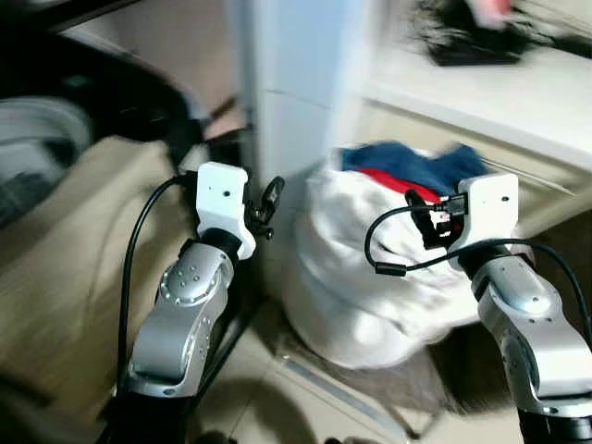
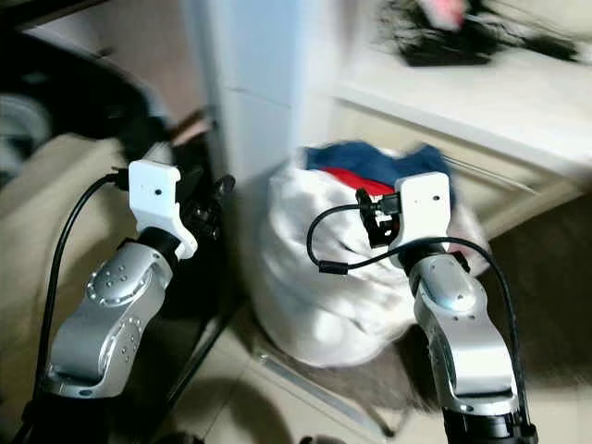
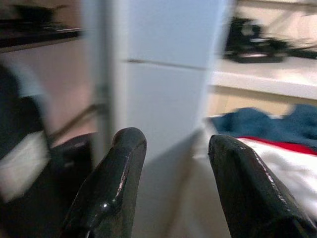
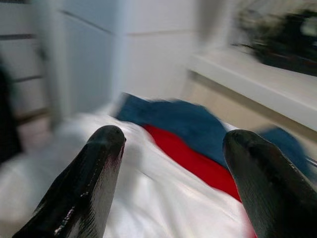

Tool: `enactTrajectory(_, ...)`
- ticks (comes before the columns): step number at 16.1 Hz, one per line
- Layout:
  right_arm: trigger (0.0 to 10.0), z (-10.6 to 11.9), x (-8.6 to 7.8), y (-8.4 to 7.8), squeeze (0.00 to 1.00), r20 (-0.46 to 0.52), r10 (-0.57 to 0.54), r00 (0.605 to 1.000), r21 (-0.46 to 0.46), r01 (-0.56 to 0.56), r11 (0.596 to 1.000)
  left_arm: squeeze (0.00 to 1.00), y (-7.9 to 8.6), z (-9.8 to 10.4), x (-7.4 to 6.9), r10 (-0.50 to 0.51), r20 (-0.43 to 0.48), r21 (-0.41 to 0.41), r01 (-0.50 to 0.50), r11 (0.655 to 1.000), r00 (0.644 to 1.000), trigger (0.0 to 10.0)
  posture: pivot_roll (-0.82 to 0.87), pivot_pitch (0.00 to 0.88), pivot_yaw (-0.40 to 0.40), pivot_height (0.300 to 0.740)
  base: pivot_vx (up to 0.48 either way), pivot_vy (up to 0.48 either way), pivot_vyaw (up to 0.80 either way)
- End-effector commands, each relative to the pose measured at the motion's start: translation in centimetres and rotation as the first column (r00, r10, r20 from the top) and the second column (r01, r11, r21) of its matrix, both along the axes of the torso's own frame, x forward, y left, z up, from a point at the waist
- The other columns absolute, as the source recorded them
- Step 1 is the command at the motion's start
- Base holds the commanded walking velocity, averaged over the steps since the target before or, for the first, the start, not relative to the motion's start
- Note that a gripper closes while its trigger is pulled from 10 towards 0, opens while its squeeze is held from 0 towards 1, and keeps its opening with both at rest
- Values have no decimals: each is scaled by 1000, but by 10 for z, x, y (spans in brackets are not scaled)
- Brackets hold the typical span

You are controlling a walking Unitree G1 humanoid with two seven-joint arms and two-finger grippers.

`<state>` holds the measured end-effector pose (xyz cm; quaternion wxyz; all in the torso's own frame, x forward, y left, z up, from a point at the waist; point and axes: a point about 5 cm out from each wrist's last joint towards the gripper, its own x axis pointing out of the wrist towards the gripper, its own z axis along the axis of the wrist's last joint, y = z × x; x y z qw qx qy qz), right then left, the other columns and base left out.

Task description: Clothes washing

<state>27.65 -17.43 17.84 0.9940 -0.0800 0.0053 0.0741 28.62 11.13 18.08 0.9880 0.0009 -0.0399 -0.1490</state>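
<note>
A white laundry bag [image 1: 370, 277] stands on the floor, stuffed with clothes: a blue garment [image 1: 416, 166] and a red one [image 1: 393, 182] show at its top. My right gripper [image 4: 171, 141] is open, held just before the bag's top, its fingers [image 4: 94, 168] framing the red and blue clothes [image 4: 193, 134]. My left gripper [image 3: 171, 148] is open too, raised left of the bag and pointing at a white cabinet [image 3: 163, 74]. Nothing is between either pair of fingers. The pictures are blurred.
The tall white cabinet [image 1: 296, 92] stands right behind the bag. A white counter [image 1: 499, 92] with dark cluttered items [image 1: 472, 37] runs to the right. A dark rounded object [image 1: 37, 139] sits at far left, and beige floor [image 1: 65, 259] lies below.
</note>
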Motion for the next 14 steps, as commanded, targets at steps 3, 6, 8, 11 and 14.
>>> enactTrajectory(3,10000,3,0,0,0,4,2,1000,21,-2,1000,0,2,3,0,5,12,0,-5,1000,1000,10000,-86,83,-33,740,307,0,0)
enactTrajectory(6,10000,2,-1,-4,0,5,-9,1000,9,9,1000,0,3,2,1,4,8,2,-4,1000,1000,10000,-87,84,-31,740,306,0,0)
enactTrajectory(8,10000,2,0,-5,0,2,-13,1000,6,13,1000,0,3,2,1,1,6,-2,-1,1000,1000,10000,-86,83,-30,740,0,0,0)
enactTrajectory(11,10000,2,1,-10,0,-27,-32,999,11,32,999,0,1,-1,0,-17,-9,3,17,1000,1000,10000,-88,82,-31,740,0,0,0)
enactTrajectory(14,10000,4,6,-16,0,-51,-41,998,16,42,999,0,1,0,0,-30,-15,2,30,1000,999,10000,-87,81,-31,740,0,0,0)
